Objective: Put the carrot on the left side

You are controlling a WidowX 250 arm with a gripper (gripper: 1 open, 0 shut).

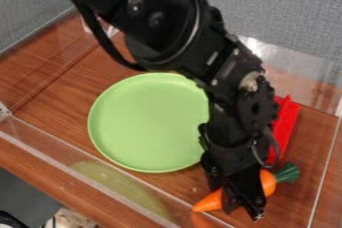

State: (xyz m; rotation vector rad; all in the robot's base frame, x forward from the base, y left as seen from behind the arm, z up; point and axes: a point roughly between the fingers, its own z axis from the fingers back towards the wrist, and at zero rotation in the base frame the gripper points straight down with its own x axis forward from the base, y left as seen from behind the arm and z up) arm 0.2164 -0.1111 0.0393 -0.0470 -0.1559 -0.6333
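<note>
Down in the near right corner of the wooden table (54, 67), the black arm (174, 32) reaches in from the upper left and points its gripper (249, 204) straight down, and the fingers are clenched on the carrot (218, 199). The carrot sits crosswise in the grip, orange pointed end sticking out toward the left and front, green stem tip (285, 173) poking out on the right side. Whether it rests on the wood or hangs just above it, I cannot tell from this angle. It is tight down here: the clear front wall (80, 172) of the enclosure runs just beside the carrot's tip, and the right-hand clear wall (314, 82) stands close behind the arm. Just beside the gripper on its left lies the green plate (140, 122), round and flat, its near right rim almost under the arm's wrist. That plate fills the middle of the table and lies squarely between the carrot and the left side. Behind the gripper, partly hidden by the arm, a red block (283, 122) leans near the right wall. Over on the left the brown wood is bare from the plate's rim to the left wall, with another open strip along the back behind the plate.
</note>
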